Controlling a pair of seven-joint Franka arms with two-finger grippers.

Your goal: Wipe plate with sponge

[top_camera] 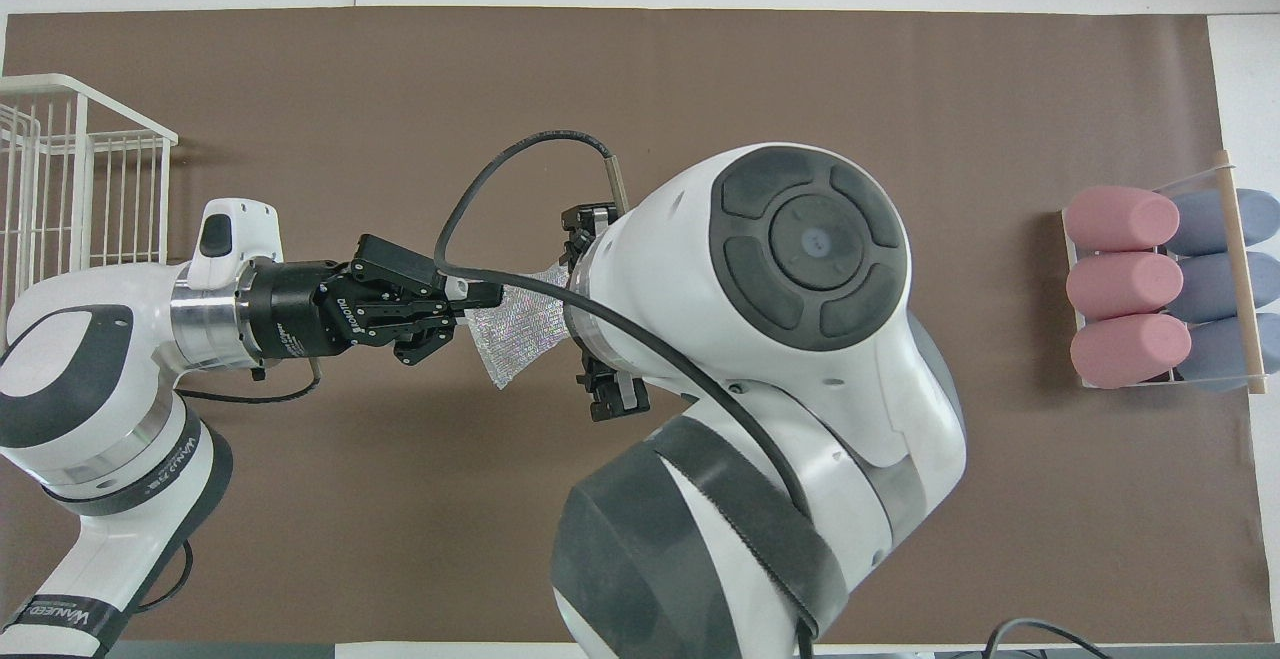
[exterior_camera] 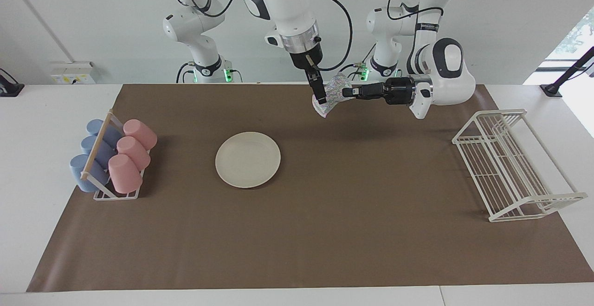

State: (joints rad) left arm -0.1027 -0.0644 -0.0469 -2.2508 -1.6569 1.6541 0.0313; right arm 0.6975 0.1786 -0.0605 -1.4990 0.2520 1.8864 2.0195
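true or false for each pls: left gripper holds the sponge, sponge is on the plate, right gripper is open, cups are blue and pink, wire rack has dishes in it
1. The left gripper holds the sponge: true; it is shut on it, in the air.
2. The sponge lies on the plate: false; the plate is bare on the mat.
3. The right gripper is open: true; it is at the sponge.
4. The cups are blue and pink: true.
5. The wire rack holds dishes: false; nothing shows in it.
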